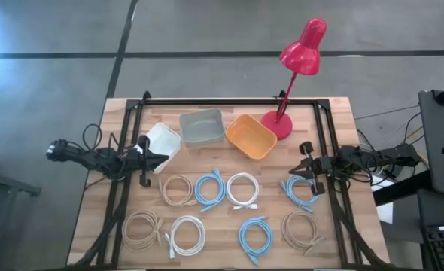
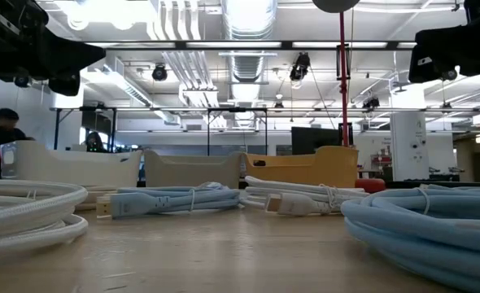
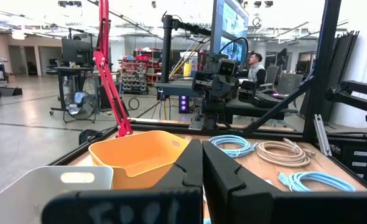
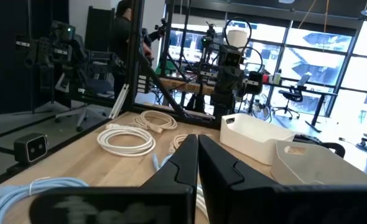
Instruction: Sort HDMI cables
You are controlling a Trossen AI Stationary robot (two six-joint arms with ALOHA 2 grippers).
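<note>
No cable is picked up yet, so I judge the sorting is at its very start. Eight coils are visible on the table (image 1: 94, 188) from above, and all lie in the lower half, between 4 and 8 o'clock from the middle.

In the upper row, from 9 towards 3 o'clock, there are a tan cable (image 1: 177, 189), a blue cable (image 1: 210, 188), a white cable (image 1: 242, 190) and a second blue cable (image 1: 300, 190). In the lower row there are a second tan cable (image 1: 142, 228), a second white cable (image 1: 186, 235), a third blue cable (image 1: 255, 237) and a third tan cable (image 1: 302, 228).

Three bins stand at about 12 o'clock: a white bin (image 1: 162, 144), a grey bin (image 1: 202, 126) and an orange bin (image 1: 250, 136). All three look empty. A red lamp (image 1: 297, 68) stands at 1 o'clock.

The left gripper (image 1: 144, 159) waits at 9 o'clock, just beside the white bin, with its fingers (image 3: 190, 171) pressed together. The right gripper (image 1: 306, 172) waits at 3 o'clock, above the second blue cable, and its fingers (image 4: 186, 160) are also pressed together. Both hold nothing.

For the next move, the right gripper should spread its fingers, go down to the blue coil under it and pinch one strand. I think the coil can loosen when lifted, so the grasp must be firm.
</note>
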